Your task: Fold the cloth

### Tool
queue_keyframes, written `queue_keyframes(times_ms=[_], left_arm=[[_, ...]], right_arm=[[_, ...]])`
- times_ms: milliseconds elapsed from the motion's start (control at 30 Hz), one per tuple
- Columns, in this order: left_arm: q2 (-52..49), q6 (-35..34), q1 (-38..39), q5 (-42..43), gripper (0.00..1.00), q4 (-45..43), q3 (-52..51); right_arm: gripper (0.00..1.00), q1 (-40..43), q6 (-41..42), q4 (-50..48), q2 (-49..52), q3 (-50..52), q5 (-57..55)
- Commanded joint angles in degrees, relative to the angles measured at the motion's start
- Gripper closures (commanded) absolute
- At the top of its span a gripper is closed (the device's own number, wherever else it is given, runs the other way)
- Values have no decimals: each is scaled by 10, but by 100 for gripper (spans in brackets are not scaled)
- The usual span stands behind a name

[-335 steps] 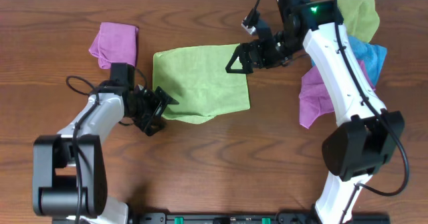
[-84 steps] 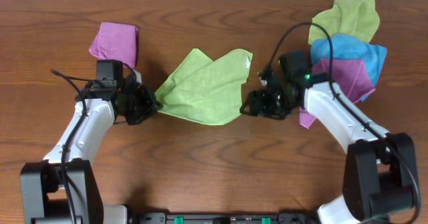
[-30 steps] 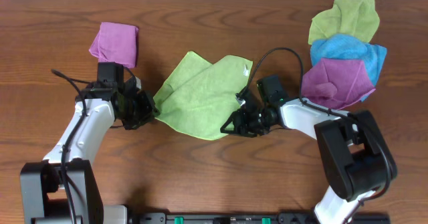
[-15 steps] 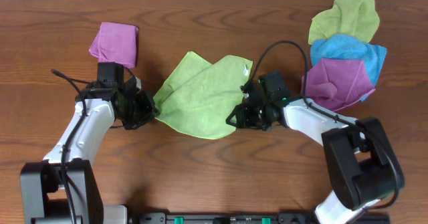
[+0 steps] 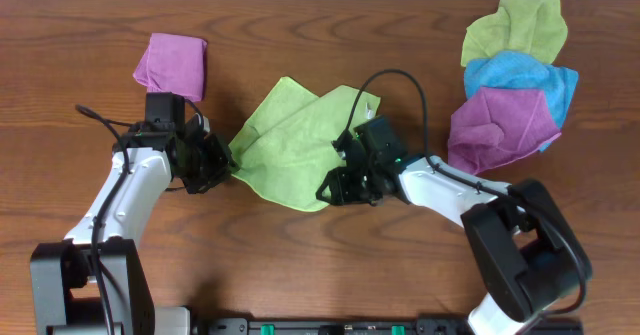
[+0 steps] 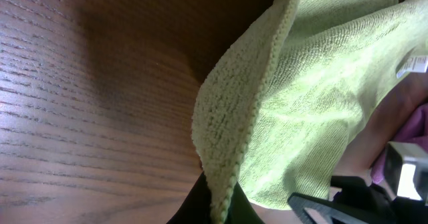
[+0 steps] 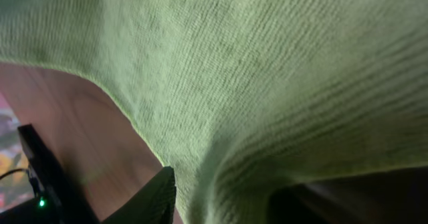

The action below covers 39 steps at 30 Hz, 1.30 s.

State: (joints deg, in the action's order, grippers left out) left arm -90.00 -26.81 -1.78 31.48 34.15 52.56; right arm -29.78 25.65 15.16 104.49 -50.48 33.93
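Note:
The lime-green cloth (image 5: 300,140) lies crumpled in the middle of the table, one layer folded over another. Its left corner is pinched in my left gripper (image 5: 228,165), which is shut on it. In the left wrist view the cloth (image 6: 314,83) rises from between the left gripper's (image 6: 217,207) dark fingertips. My right gripper (image 5: 335,187) is at the cloth's lower right edge. In the right wrist view the cloth (image 7: 234,63) fills the frame. A fold of it hangs between the right gripper's (image 7: 221,197) fingers, which stand apart.
A folded purple cloth (image 5: 172,65) lies at the back left. At the back right lies a pile: an olive-green cloth (image 5: 515,27), a blue cloth (image 5: 520,75) and a purple cloth (image 5: 500,125). The right arm's black cable (image 5: 400,80) loops over the lime-green cloth's right edge.
My right gripper has slid left along the cloth's lower right edge, and its jaws have narrowed a little. The left gripper and its corner have not moved.

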Motion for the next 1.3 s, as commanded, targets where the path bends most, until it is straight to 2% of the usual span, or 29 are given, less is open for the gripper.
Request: queue_keyframes(times_ms=[0,33,67,167,400,533,667,967,1133,1267], left_arm=[[9,-3,0,-3,94,1,11],[9,-2,0,-3,94,1,11],[9,-2,0,-3,94,0,11],[9,-3,0,0,94,-5,11],[15,-29,1,80,94,-68,17],[38,-83,4,117,94,-168,17],[45,-148,5,113,94,-301,17],[14,-231,21,32,94,-479,28],[-26,-226,22,26,94,-485,91],[-31,-194,19,56,94,-475,126]], right_arm=[[78,-1,7,16,12,10,-26],[97,5,7,22,7,10,-25],[98,9,7,28,0,10,-25],[99,24,0,48,-41,10,-26],[99,51,-15,45,-192,3,-50],[99,74,-15,45,-213,-44,-83],[99,107,-35,35,-195,-118,-122],[99,148,-78,35,-41,-312,-123],[99,158,-82,40,22,-416,-126],[99,171,-82,64,23,-453,-125]])
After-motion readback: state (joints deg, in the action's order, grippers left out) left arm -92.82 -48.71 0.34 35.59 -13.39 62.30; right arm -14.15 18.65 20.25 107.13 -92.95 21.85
